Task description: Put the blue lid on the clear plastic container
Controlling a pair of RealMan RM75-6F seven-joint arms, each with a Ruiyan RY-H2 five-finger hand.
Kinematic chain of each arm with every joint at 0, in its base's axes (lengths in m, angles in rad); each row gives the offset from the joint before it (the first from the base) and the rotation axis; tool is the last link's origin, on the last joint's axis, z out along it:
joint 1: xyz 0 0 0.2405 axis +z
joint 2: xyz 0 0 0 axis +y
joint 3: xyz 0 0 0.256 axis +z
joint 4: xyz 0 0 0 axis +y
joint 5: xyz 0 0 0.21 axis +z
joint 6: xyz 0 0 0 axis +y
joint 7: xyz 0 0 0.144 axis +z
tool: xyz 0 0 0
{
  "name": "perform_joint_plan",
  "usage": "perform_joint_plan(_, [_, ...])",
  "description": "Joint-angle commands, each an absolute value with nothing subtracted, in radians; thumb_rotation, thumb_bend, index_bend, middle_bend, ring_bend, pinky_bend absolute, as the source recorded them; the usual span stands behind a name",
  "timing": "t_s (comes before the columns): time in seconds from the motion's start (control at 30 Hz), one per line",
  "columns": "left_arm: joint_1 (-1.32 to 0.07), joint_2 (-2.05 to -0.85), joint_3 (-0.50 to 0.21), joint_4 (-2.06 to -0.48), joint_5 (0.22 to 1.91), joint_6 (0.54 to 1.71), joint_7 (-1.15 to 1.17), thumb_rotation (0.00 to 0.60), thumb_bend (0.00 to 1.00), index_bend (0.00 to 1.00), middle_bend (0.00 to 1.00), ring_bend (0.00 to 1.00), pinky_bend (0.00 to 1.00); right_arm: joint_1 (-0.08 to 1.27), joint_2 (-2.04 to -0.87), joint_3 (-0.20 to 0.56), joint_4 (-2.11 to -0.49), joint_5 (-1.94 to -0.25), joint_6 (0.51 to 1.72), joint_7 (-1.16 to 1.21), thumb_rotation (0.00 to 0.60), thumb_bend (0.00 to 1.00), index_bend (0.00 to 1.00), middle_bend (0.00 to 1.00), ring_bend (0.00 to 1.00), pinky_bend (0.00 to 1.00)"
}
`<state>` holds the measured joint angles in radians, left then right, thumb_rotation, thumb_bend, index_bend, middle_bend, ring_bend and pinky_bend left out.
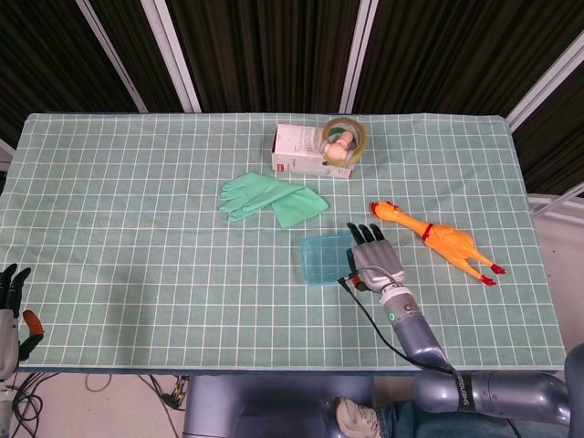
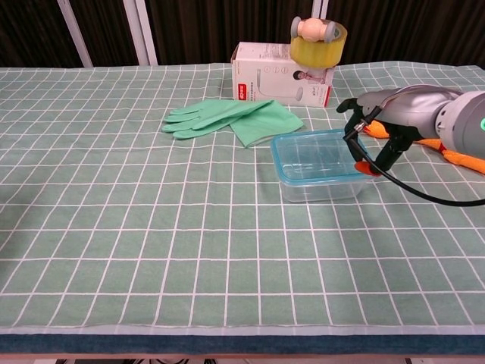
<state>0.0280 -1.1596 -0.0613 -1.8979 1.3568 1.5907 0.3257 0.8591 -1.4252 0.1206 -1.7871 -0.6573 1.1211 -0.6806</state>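
Observation:
The clear plastic container (image 2: 318,188) stands on the green checked cloth right of centre, and the blue lid (image 2: 318,155) lies flat on top of it. From above the lid (image 1: 324,257) shows as a pale blue square. My right hand (image 1: 372,255) sits against the container's right side with fingers stretched out and apart, holding nothing. In the chest view this hand (image 2: 379,125) hangs over the lid's right rim, its orange thumb tip at the near right corner. My left hand (image 1: 11,310) is over the table's near left corner, fingers apart and empty.
Green rubber gloves (image 1: 272,198) lie just behind the container. Further back stands a white box (image 1: 306,151) with a roll of yellow tape (image 1: 344,139) on it. A rubber chicken (image 1: 438,240) lies right of my right hand. Bare cloth spreads to the left and front.

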Motion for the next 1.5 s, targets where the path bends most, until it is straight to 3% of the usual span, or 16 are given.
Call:
perform_joint_plan(0.03, [0.028,-1.160,-0.061,-1.897,1.357,1.591,0.326,0.600,0.76,0.10,0.00,0.00,0.00,0.858,-1.425,0.119,-1.784,-0.656,1.118,-0.681,0.600,0.55,0.61,0.00,0.00,0.00])
perform_joint_plan(1.5, [0.029,-1.160,-0.059,-1.897,1.361,1.593,0.323,0.600,0.76,0.10,0.00,0.00,0.00,0.866,-1.489,0.128,-1.718,-0.620,1.110,-0.716,0.600,0.55,0.61,0.00,0.00,0.00])
